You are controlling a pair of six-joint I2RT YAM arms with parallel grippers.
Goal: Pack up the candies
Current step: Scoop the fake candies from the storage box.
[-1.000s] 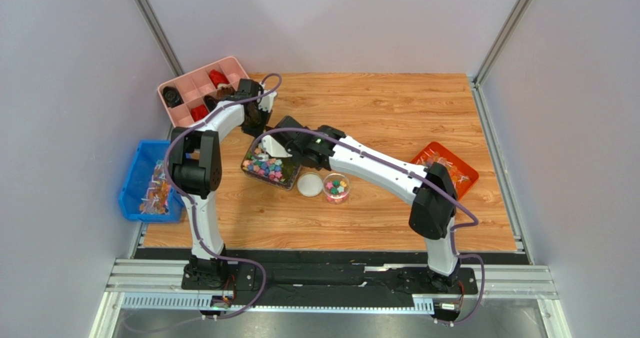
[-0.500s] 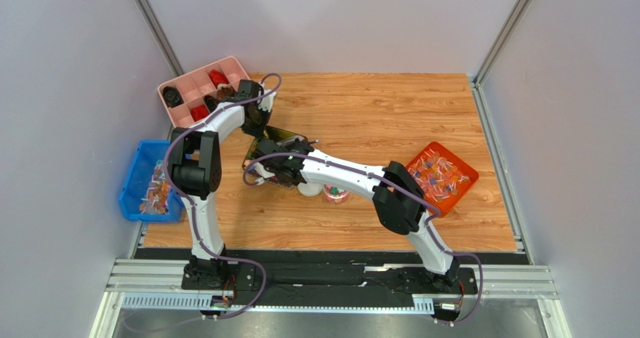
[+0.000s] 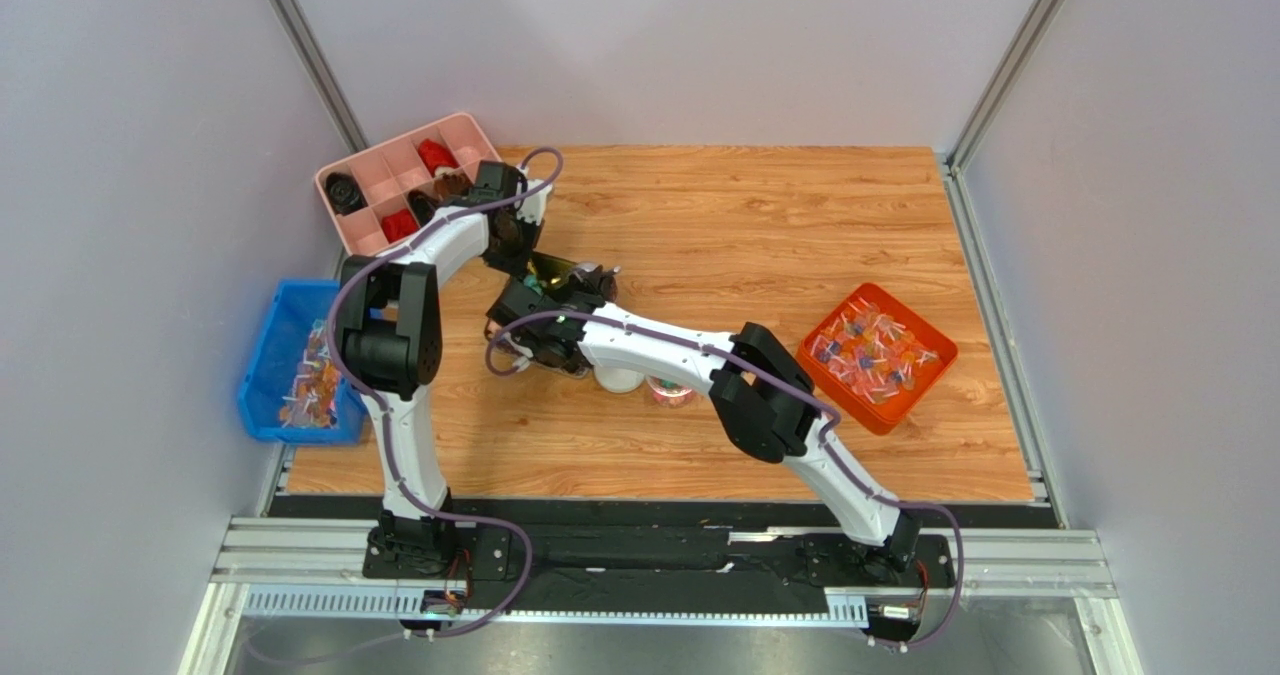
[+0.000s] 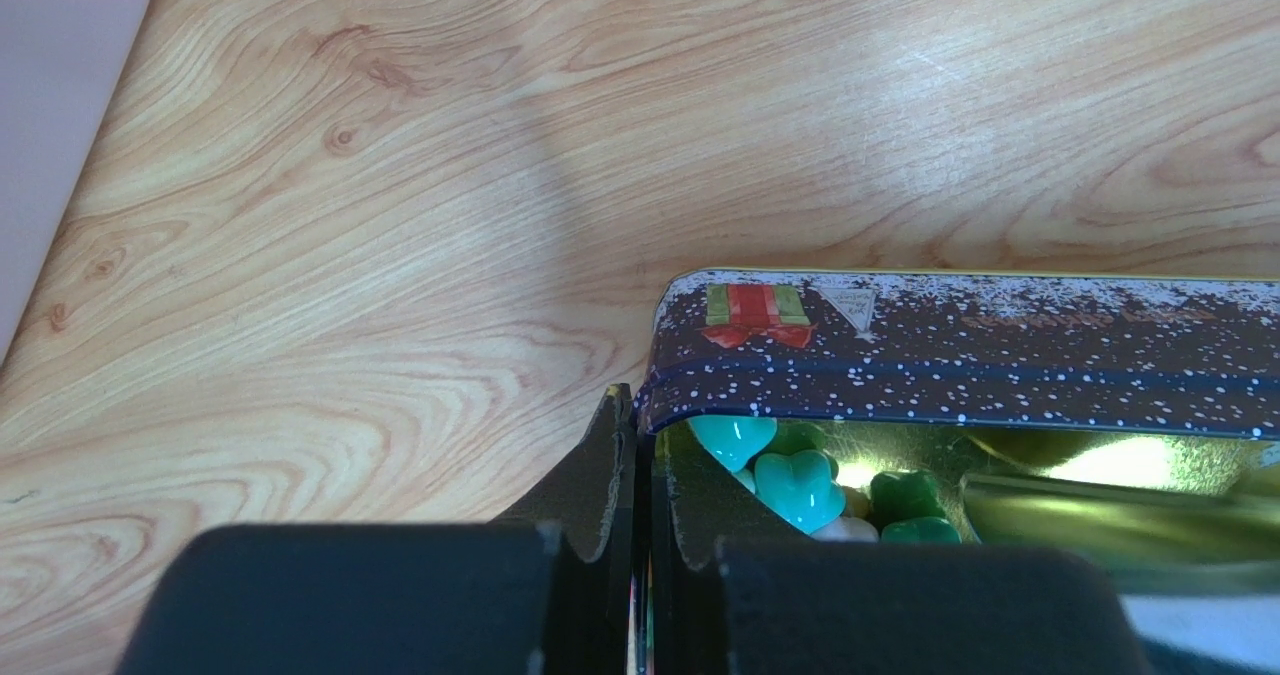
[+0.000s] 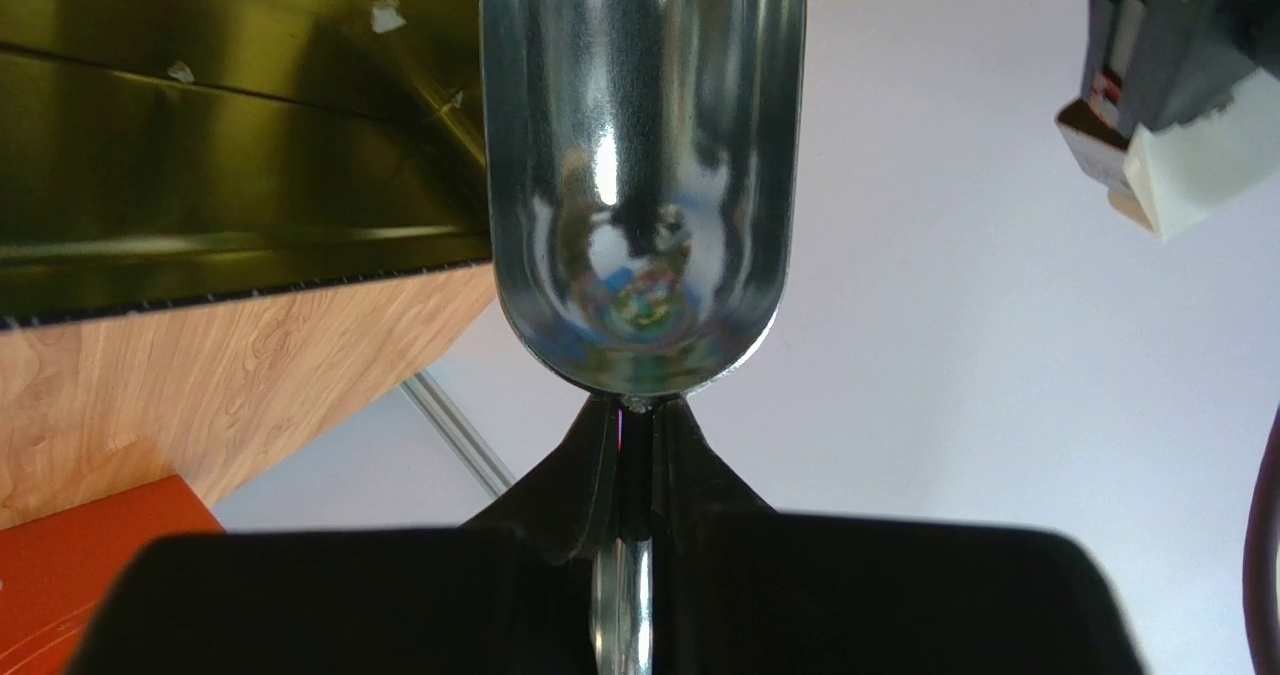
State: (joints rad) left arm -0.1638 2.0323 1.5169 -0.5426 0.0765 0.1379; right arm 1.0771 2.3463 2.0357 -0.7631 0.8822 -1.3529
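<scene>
Candies (image 4: 796, 483) are mostly hiding inside the tin (image 4: 962, 353). Left gripper (image 4: 640, 450) is pinching its wall; right gripper (image 5: 631, 438), reaching left, is squeezing a scoop (image 5: 639, 180).

Left fingers (image 4: 601, 473) and right fingers (image 5: 564, 488) pinched narrow; left arm (image 3: 443, 240) and right arm (image 3: 661, 348) outstretched.

Lab test cell: grey panel walls (image 3: 135, 180), aluminium mounting rail (image 3: 1037, 563)

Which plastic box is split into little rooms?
The pink box at the back left; the blue box and orange box are undivided.
</scene>
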